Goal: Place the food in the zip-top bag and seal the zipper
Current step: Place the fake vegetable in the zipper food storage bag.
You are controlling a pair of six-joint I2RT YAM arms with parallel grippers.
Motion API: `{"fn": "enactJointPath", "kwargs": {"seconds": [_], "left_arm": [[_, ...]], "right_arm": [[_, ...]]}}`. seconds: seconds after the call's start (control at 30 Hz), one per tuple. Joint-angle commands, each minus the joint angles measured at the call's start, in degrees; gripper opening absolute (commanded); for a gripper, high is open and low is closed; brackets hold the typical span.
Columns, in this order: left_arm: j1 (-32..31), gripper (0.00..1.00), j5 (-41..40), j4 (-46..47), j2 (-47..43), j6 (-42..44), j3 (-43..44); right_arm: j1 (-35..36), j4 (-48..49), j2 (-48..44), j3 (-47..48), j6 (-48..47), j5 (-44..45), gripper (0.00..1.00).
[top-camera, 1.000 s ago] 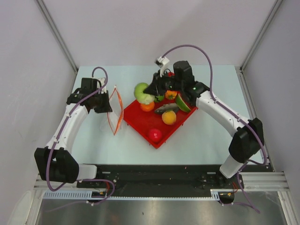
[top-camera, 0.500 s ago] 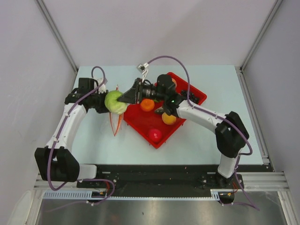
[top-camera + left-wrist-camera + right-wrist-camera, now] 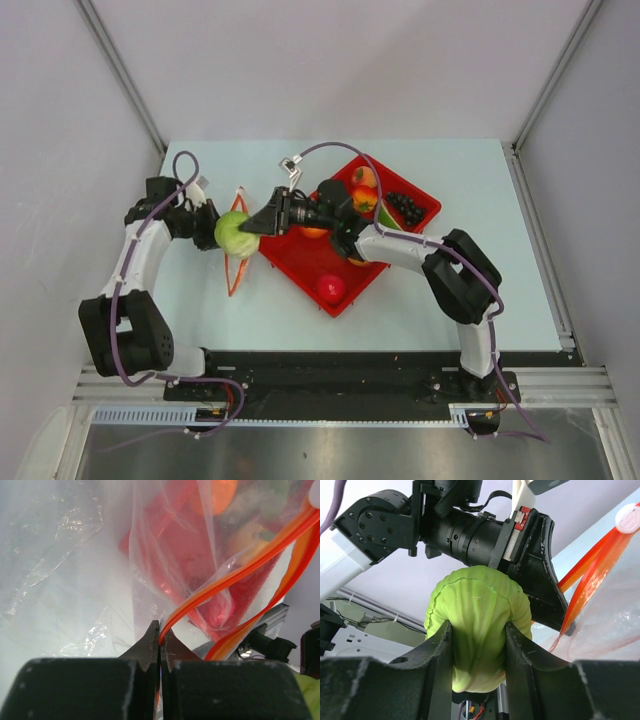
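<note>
Green cabbage [image 3: 237, 233], pinched in the right claw [image 3: 477, 642], has swung from the red tray [image 3: 300, 262] to the zip-top bag [image 3: 238, 272], whose zipper [image 3: 235, 577] the left claw [image 3: 160, 637] pinches, so dropping it in looks next

No text, label, brand, number or sign can be read in any of the views.
</note>
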Motion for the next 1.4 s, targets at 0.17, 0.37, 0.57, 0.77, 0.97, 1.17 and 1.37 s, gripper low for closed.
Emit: {"fn": "enactJointPath", "kwargs": {"seconds": [0.17, 0.37, 0.57, 0.77, 0.97, 1.17, 1.37], "left_arm": [[4.5, 0.0, 15.8, 0.7, 1.2, -3.3, -0.8], [4.7, 0.0, 18.5, -0.9, 0.4, -2.6, -0.8], [6.1, 0.0, 18.8, -2.7, 0.3, -2.4, -0.9], [6.5, 0.0, 17.9, -4.6, -0.2, -1.3, -0.2], [6.1, 0.01, 18.0, -6.1, -1.4, 0.1, 0.3], [6.0, 0.0, 17.4, -6.7, -2.5, 0.4, 2.7], [4.4, 0.0, 19.2, -9.1, -3.5, 3.0, 3.8]], "right_arm": [[0.7, 1.4, 3.2, -0.3, -3.4, 4.6, 0.0], [-1.4, -4.0, 4.2, -0.3, -9.5, 9.1, 0.0], [-3.7, -9.4, 2.2, -0.4, -15.1, 13.8, 0.0], [-2.0, -16.2, -0.6, -0.3, -28.4, 22.3, 0.0], [3.6, -18.6, -3.2, -0.2, -46.7, 23.1, 0.0], [6.3, -21.4, -4.2, -0.2, -63.4, 12.6, 0.0], [8.2, -24.4, -4.7, -0.2, -83.2, 9.5, 0.0]]}}
